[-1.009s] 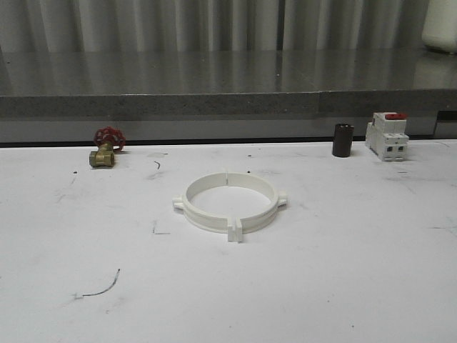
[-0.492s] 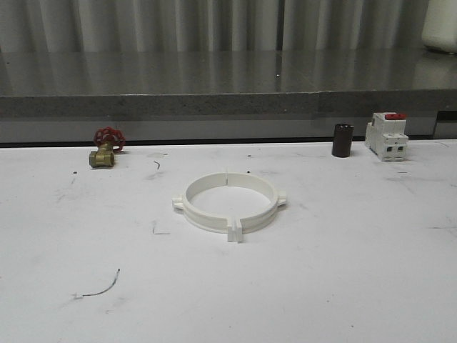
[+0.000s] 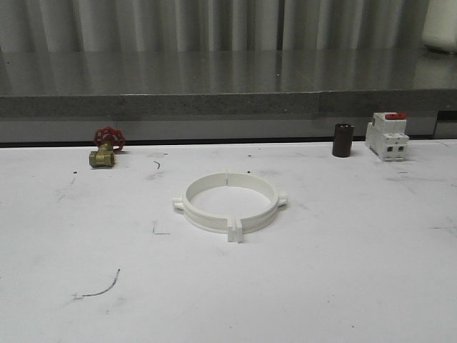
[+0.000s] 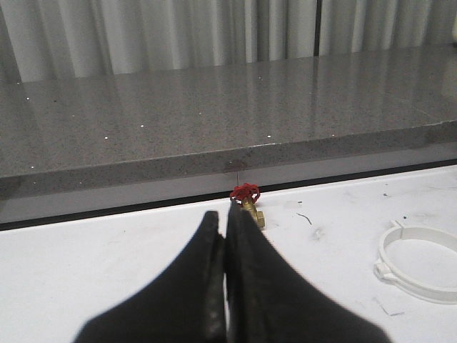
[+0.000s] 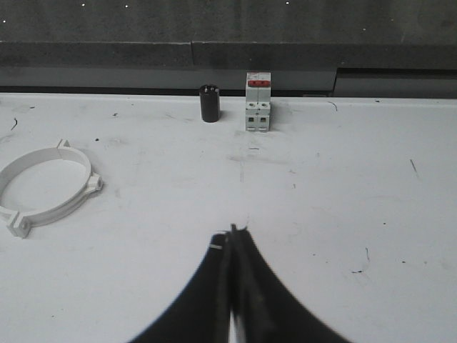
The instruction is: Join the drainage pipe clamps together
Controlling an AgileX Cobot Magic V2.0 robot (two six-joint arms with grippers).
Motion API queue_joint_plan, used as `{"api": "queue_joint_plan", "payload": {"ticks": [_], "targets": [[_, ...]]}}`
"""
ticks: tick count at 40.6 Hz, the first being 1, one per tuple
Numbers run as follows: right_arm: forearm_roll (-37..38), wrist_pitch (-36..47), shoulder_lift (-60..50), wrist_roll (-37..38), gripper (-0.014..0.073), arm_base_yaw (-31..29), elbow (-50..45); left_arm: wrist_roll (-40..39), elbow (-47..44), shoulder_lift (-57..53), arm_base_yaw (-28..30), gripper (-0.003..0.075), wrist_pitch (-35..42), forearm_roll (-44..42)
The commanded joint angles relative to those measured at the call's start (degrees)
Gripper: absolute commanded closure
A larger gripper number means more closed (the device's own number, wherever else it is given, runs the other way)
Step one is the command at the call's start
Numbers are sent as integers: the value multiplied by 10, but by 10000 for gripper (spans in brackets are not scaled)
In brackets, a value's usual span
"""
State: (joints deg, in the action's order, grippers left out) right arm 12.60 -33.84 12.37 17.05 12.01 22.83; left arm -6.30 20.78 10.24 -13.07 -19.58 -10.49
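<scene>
Two drainage pipe clamps (image 3: 229, 202) at centre of front frame, joined as one ring flat on white bench (image 3: 321, 286). One brass valve (image 3: 105, 148) with red handwheel upper left; one dark cylinder (image 3: 343, 140) and one breaker (image 3: 387, 136) upper right. Left pincer (image 4: 227, 221) closed, holding nothing. Right pincer (image 5: 231, 239) closed, holding nothing

The drainage pipe clamps (image 3: 229, 201) lie flat on the white table (image 3: 343, 271), two white plastic half-bands closed into one wide ring. Their flat end tabs meet at the near side and, it seems, at the far side, where a thin seam shows. A small nub sticks out on each flank. The ring sits well apart from the table's back edge.
</scene>
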Motion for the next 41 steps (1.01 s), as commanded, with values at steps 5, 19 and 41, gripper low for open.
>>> {"api": "queue_joint_plan", "payload": {"ticks": [5, 19, 41], "targets": [[14, 47, 5, -7, 710, -2, 14, -1, 16, 5, 1, 741, 45, -2], [14, 47, 5, -7, 710, -2, 14, -1, 16, 5, 1, 741, 45, -2], [14, 47, 5, -7, 710, -2, 14, 94, -41, -39, 2, 741, 55, 75]]}}
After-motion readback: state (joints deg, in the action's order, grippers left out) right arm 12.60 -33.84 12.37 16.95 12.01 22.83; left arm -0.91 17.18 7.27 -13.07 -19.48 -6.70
